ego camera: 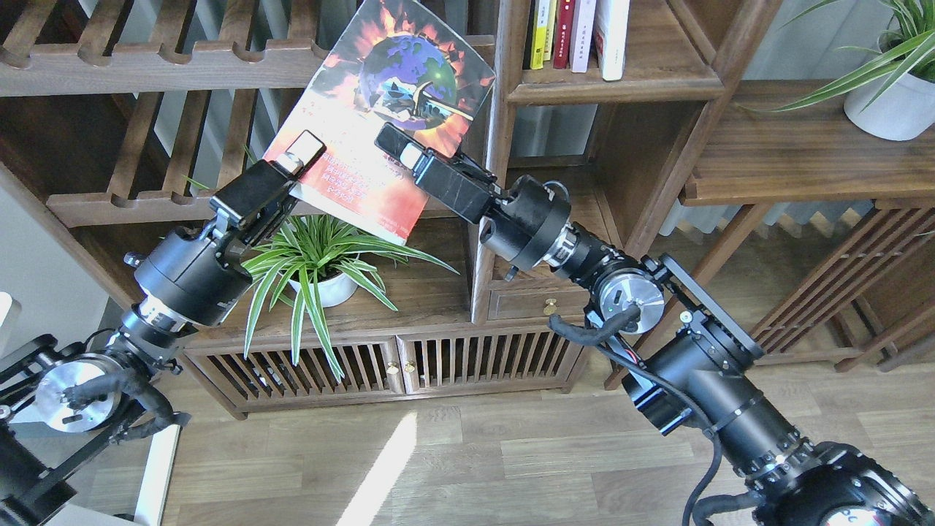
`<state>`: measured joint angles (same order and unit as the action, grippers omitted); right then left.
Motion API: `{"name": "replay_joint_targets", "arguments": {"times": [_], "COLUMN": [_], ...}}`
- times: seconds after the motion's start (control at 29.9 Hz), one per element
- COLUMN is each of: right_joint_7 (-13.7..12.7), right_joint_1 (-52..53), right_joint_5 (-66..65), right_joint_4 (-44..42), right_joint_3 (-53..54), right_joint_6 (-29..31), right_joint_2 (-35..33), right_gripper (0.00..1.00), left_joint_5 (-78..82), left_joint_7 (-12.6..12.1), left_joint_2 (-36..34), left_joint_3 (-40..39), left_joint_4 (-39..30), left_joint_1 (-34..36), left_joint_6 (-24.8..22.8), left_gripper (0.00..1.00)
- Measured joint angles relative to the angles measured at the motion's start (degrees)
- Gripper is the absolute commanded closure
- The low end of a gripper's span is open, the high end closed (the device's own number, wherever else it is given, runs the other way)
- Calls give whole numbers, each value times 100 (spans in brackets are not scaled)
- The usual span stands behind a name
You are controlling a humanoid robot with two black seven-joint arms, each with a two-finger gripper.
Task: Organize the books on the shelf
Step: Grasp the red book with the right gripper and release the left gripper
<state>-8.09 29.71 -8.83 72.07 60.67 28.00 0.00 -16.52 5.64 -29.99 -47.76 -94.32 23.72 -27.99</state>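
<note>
**One book in the air, five already on the shelf**

I am looking down from the head camera at a dark walnut bookcase. Both my arms reach up toward an orange-red book (387, 109), held tilted in mid-air in front of the slatted racks (146, 66), left of the upright post (504, 146).

My left gripper (299, 157) is clamped on the book's lower left corner. My right gripper (398, 146) lies against the cover near its lower middle. Its fingers look closed on the book, though from this angle I cannot be sure the back finger is behind the cover.

The shelf (657, 80) sits up and to the right, past the post. Five books stand upright there, side by side: two yellow spines (540, 33), a red one (563, 33), a pale one (583, 33) and a thick white one (612, 36). Bare plank shows to their right.

I judge the task well along but unfinished. The standing books look sorted. The orange-red book is not yet on the shelf and must be carried right, past the post, turned upright and set beside the row.

A potted plant (318, 263) sits below the held book.
</note>
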Motion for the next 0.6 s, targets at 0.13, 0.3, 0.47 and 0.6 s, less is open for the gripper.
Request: {"name": "replay_joint_targets", "arguments": {"times": [0.13,0.3,0.47,0.6], "right_joint_7": [0,0,0,0], "right_joint_1": [4,8,11,11], "right_joint_5": [28,80,89,92], "right_joint_4": [0,-6,-34,-35], "right_joint_3": [29,41,21,2], "right_joint_6": [0,0,0,0], "right_joint_2": [0,0,-1,-1], "right_gripper": [24,30,32,32], "left_joint_5": [-49,-69,-70,-72], "left_joint_7": [-1,-1,-1,-1], "left_joint_2": [-50,-143,-172,-179], "left_joint_3": [5,5,5,17], "left_joint_4": [-13,-86,-127,-167], "left_joint_1": [1,1,-10,-23], "left_joint_6": [0,0,0,0], "left_gripper": [100,100,100,100]}}
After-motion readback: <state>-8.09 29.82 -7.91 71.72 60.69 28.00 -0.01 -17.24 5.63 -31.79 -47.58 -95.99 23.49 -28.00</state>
